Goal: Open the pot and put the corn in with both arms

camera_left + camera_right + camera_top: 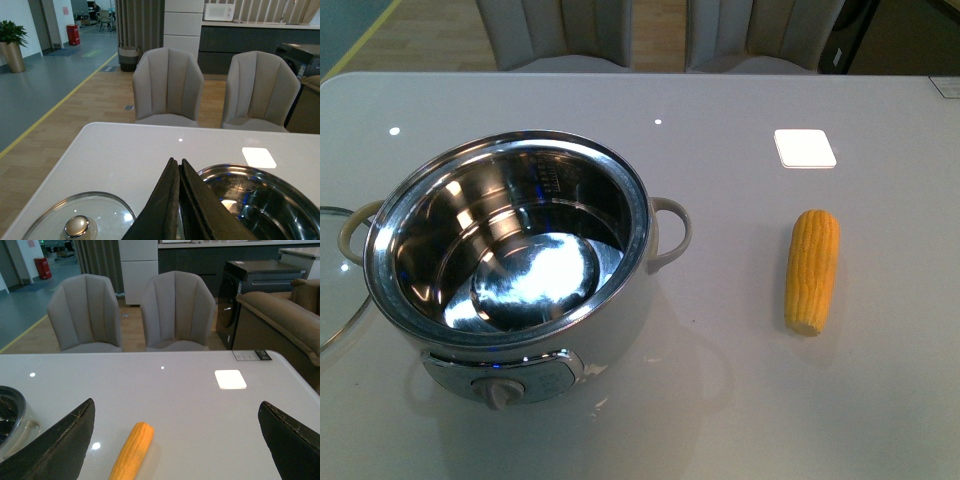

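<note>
The pot [620,325] stands open on the white desk [720,420], towards its left and near front edge, with the dial [500,392] facing the robot. Its steel inside is bare and shiny. The lid [332,285] lies flat on the desk just left of the pot, cut off by the side of the front view. Its rim runs close by the pot's left handle [350,235], though whether the two touch cannot be told. The left wrist view shows the lid's knob [77,226] pointing up.

The corn [812,270] lies on the desk to the right, well apart from the pot's right handle [672,232], with a broad strip of bare desk between them. It lies lengthwise, one end towards the robot and the other towards the far edge. Beyond it, apart from it, sits a small white pad [805,148]. Open desk lies all round the corn.

The left tool [178,162] has its fingers pressed together with nothing between them, above the line where lid and pot meet. The right tool [176,405] is spread wide and empty. The corn [132,452] shows in the gap between its fingers, nearer the finger on the pot's side and touching neither. Two chairs [85,310] stand past the far edge.
</note>
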Controlling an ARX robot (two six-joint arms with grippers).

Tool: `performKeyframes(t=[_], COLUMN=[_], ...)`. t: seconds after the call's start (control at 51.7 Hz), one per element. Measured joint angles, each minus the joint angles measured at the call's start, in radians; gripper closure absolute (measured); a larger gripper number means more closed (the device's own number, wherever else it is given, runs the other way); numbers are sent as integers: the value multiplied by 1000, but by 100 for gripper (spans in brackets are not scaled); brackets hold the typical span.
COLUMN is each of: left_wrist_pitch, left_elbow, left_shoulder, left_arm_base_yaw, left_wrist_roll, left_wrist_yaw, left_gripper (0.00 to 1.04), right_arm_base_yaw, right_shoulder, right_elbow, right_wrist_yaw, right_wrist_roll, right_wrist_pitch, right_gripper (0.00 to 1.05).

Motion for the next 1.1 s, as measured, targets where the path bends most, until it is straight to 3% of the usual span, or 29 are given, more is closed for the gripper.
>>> performKeyframes(t=[0.116,0.484,0.697,1.006,1.064,1.103], left_wrist_pitch=[-159,-171,-171,-171,-171,-171], left_elbow=[-5,-5,-5,-5,-5,-5], left_shoulder=[-140,-173,-173,-173,-173,-173], left_arm_base_yaw=[-3,-5,-5,-5,-5,-5], left_wrist_roll=[2,1,1,1,2,4], left_wrist_yaw=[-9,-9,-9,-9,-9,-10], left_gripper=[101,100,62,16,8,5], right_arm_base_yaw=[0,0,0,0,20,47], right_shoulder=[0,0,0,0,40,129], right_elbow=[0,0,0,0,33,93], right_wrist_yaw=[1,0,0,0,71,161], right_wrist_roll=[0,0,0,0,52,131], right_wrist_pitch=[0,0,0,0,-92,-235], right_gripper=[9,9,9,9,9,9])
